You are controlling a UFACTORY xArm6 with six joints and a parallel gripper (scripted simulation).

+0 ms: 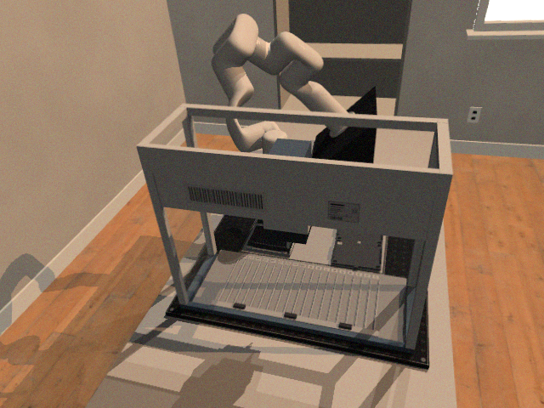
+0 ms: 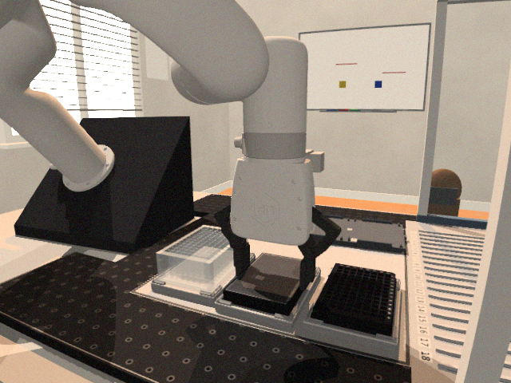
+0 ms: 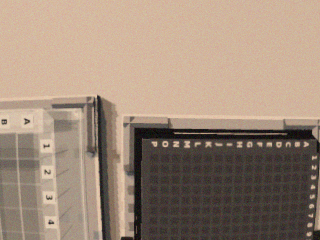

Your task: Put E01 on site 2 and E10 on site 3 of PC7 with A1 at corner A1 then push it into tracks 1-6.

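Right now, E10 [image 2: 268, 284] [image 3: 227, 190] gripped by the hand [image 2: 274, 275] [image 3: 218, 238], long axis down the wrist view, A1 upper right.

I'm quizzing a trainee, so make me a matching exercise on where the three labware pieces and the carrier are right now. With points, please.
1. E07 [image 2: 193, 263] [image 3: 20, 190]
2. E10 [image 2: 268, 280] [image 3: 225, 190]
3. E01 [image 2: 354, 294]
4. PC7 [image 1: 356, 253] [image 2: 373, 234]

A. on the apron [image 1: 314, 246] [image 2: 330, 257]
B. in the nest nearest the rails [image 1: 307, 298] [image 2: 449, 284]
C. between the gripper's [image 2: 275, 266] fingers
D. in the nest nearest the arm's base

Pairs: 1-D, 2-C, 3-B, 4-A
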